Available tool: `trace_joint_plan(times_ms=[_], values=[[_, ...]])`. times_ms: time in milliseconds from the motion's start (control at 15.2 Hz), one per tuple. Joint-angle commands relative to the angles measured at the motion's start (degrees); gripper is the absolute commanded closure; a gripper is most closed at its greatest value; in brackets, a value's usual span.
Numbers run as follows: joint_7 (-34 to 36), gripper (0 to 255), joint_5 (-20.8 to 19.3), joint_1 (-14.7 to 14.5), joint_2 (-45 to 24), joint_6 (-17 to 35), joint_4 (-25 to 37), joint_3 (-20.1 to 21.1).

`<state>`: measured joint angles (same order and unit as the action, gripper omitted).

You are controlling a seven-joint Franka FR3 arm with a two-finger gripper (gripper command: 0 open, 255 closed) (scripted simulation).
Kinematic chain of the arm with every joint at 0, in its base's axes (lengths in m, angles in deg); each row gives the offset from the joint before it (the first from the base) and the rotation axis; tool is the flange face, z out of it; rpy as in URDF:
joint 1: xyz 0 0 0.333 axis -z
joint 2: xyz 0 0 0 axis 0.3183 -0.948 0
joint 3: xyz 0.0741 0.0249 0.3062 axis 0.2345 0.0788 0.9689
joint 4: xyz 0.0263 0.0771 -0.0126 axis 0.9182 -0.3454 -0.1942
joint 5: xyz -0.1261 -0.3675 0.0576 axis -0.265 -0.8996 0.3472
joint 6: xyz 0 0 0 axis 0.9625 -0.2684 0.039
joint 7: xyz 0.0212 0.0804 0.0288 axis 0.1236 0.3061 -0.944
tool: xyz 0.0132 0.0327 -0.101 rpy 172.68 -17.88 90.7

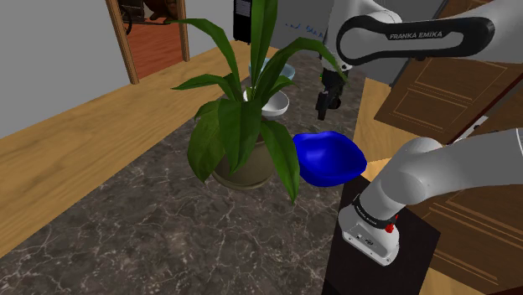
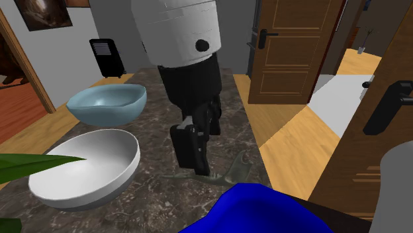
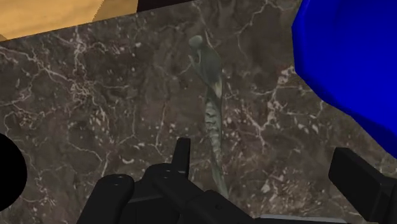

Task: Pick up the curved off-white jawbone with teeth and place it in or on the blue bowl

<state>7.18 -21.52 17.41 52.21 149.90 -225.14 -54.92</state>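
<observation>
The jawbone (image 3: 212, 108) reads mottled grey-green rather than off-white. It is a thin, gently curved sliver with a knobbed end and a fine toothed ridge along its length, lying flat on the dark marble counter (image 3: 95, 95) veined in white. In the wrist view the gripper (image 3: 267, 168) has its two blocky black fingers (image 3: 182, 156) spread wide with nothing between them touching either pad, and the bone runs just beside one finger. The glossy, deep blue bowl (image 3: 350, 57) sits near the bone on the other side. In the second exterior view the gripper (image 2: 193, 162) hangs in the middle of the frame with the jawbone (image 2: 218, 173) just to its lower right, and the deep blue bowl (image 2: 258, 208) bulges up from the bottom edge. At the left are a smooth white bowl (image 2: 92, 165) and, behind it, a pale blue bowl (image 2: 109, 102). In the shoulder view a broad-leaved potted plant (image 1: 243, 126) fills the centre, with the deep blue bowl (image 1: 328, 157) touching its right side.
</observation>
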Motion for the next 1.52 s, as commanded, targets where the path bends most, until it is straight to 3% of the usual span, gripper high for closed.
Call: trace_joint_plan(times_ms=[0, 264, 792, 1320, 1386, 1452], values=[[-1.1, 0, -1.1, 0.1, -3.2, 4.3, -1.2, -0.7], [-2.8, 0, -3.2, 0.4, -10.1, 12.8, -3.3, -1.9], [-2.7, 0, -4.4, 1.0, -13.0, 19.9, -7.5, -2.7], [-2.6, 0, -4.4, 1.1, -13.2, 20.4, -7.8, -2.8], [-2.6, 255, -4.4, 1.1, -13.2, 20.4, -7.8, -2.8], [-2.6, 255, -4.4, 1.1, -13.2, 20.4, -7.8, -2.8]])
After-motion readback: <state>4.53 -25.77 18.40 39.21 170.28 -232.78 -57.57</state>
